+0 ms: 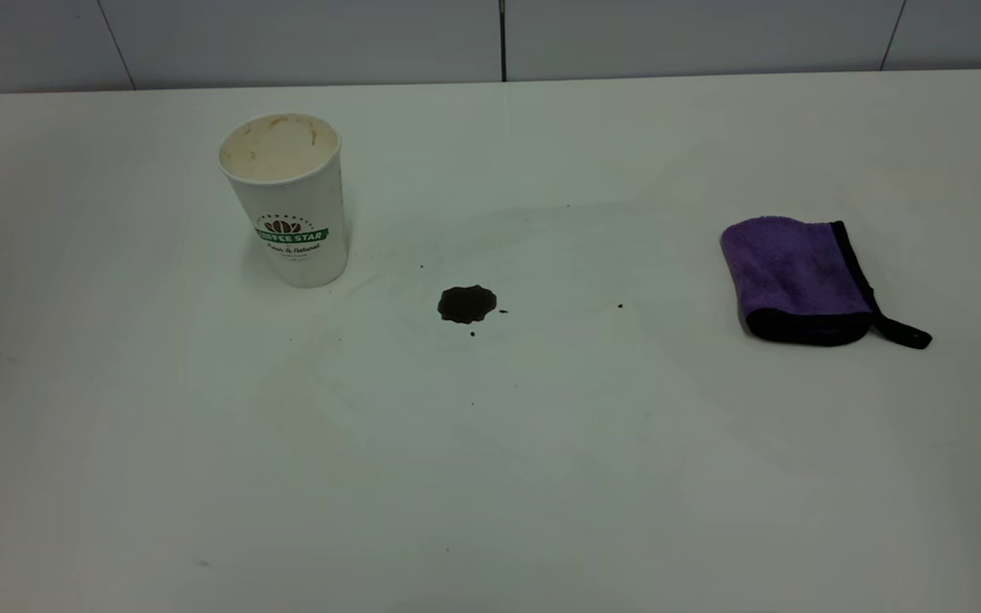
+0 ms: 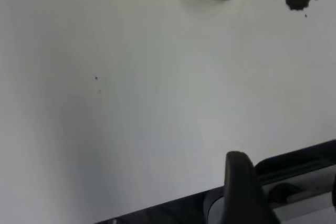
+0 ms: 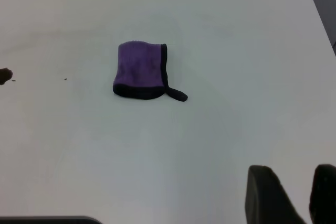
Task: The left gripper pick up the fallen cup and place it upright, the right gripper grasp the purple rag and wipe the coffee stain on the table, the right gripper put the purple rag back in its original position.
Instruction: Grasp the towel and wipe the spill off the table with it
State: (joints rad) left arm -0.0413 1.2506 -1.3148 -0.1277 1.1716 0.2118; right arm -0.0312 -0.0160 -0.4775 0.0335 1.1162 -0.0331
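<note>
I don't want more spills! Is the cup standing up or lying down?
Standing up. The cup rests on its base on the table, open rim facing up, beside the coffee stain.

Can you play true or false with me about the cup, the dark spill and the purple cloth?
1. The cup is standing upright. True.
2. The coffee stain has been wiped away. False: a dark puddle sits on the table.
3. The purple rag lies on the stain. False: it lies apart, toward the right arm's side.
4. The stain is between cup and rag. True.
5. A gripper is holding the rag. False: nothing touches it.
</note>
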